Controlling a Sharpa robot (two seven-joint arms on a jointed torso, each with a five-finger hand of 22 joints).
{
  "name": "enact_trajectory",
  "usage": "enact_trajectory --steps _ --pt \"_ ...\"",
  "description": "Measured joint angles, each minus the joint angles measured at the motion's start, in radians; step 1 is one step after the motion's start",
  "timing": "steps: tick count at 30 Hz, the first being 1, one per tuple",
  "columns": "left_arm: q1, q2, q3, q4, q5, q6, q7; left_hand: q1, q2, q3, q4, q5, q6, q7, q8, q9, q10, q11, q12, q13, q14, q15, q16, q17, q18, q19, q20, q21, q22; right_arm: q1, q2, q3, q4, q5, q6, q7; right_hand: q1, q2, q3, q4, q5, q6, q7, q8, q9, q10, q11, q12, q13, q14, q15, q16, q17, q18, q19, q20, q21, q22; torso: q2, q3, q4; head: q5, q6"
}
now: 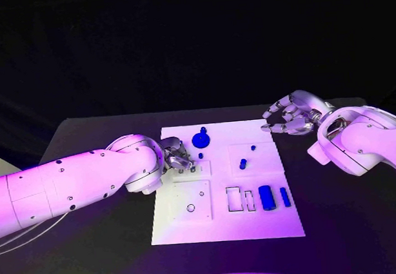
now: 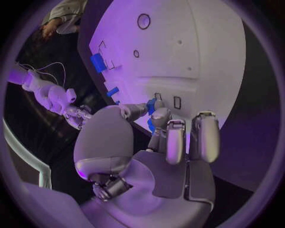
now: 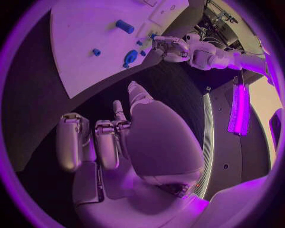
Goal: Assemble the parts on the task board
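Note:
The white task board (image 1: 262,225) lies mid-table. My left hand (image 1: 176,155) hovers over its upper left part and pinches a small blue part (image 2: 151,108) between thumb and fingers. A round blue part (image 1: 201,138) lies just beyond that hand. Two small blue pegs (image 1: 252,148) (image 1: 242,164) sit on the board's right half, and a thick blue cylinder (image 1: 267,197) and a thin one (image 1: 285,197) lie lower right. My right hand (image 1: 292,116) hangs over the black table beside the board's far right corner, fingers loosely bent and holding nothing.
Rectangular slots (image 1: 234,199) and a round hole (image 1: 191,208) mark the board's near half. Black table (image 1: 96,249) surrounds the board on all sides. In the right wrist view the board (image 3: 89,28) lies beyond my right hand (image 3: 118,137).

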Motion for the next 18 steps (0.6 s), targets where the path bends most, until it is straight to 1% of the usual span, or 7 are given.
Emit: enact_trajectory --steps 13,18 --pt "0.0 0.011 -0.001 -0.011 -0.036 0.029 -0.005 0.0 0.0 0.0 0.0 0.004 0.0 0.0 -0.002 0.0 0.0 0.0 0.0 -0.001 0.0 0.0 0.0 0.0 0.0 0.0 0.0 0.0 0.0 0.0 -0.001 0.0 0.001 -0.001 0.001 -0.001 0.0 0.0 0.0 0.0 0.0 0.0 0.0 0.0 0.0 0.0 0.0 0.0 0.0 0.0 0.0 0.0 0.0 0.0 0.0 0.0 0.0 0.0 0.0 0.0002 -0.0004 -0.002 -0.004" --pt "0.0 0.015 -0.001 -0.013 -0.047 0.041 -0.012 0.0 0.0 0.0 0.0 0.004 0.0 0.0 -0.003 0.0 0.0 0.0 0.0 -0.001 0.0 0.0 0.0 0.0 0.0 0.0 0.0 0.0 0.0 0.0 -0.001 0.0 0.001 -0.002 0.002 -0.001 0.0 0.0 0.0 0.0 0.0 0.0 0.0 0.008 -0.001 0.0 0.0 0.0 0.0 0.004 -0.004 0.0 0.0 0.0 0.0 0.0 0.0 0.0 0.0 0.0001 0.0004 -0.002 -0.006"
